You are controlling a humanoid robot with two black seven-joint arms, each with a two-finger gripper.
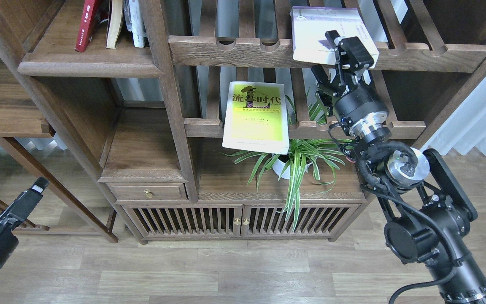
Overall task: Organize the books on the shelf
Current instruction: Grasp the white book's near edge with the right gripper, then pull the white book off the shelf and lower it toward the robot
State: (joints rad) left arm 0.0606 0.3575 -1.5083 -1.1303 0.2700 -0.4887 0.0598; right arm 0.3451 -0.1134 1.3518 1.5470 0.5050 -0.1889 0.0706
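My right tool (pixel 331 57) covers the near corner of the white book (pixel 325 29), and I cannot tell if it grips the book. The tops of the dark red book (pixel 87 23) and the books beside it are cut off by the top edge. My left tool (pixel 36 188) looks too small and dark to tell its fingers apart. The yellow-green book (pixel 256 118) hides part of the plant (pixel 302 156).

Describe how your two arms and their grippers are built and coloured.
Both arms are matte black with thick rounded joint housings. The right arm has a silver metal ring behind the wrist, a round silver cap with a small green light at one joint, and loose black cables. The right gripper has black blocky fingers. The left gripper is black with a pale tip.
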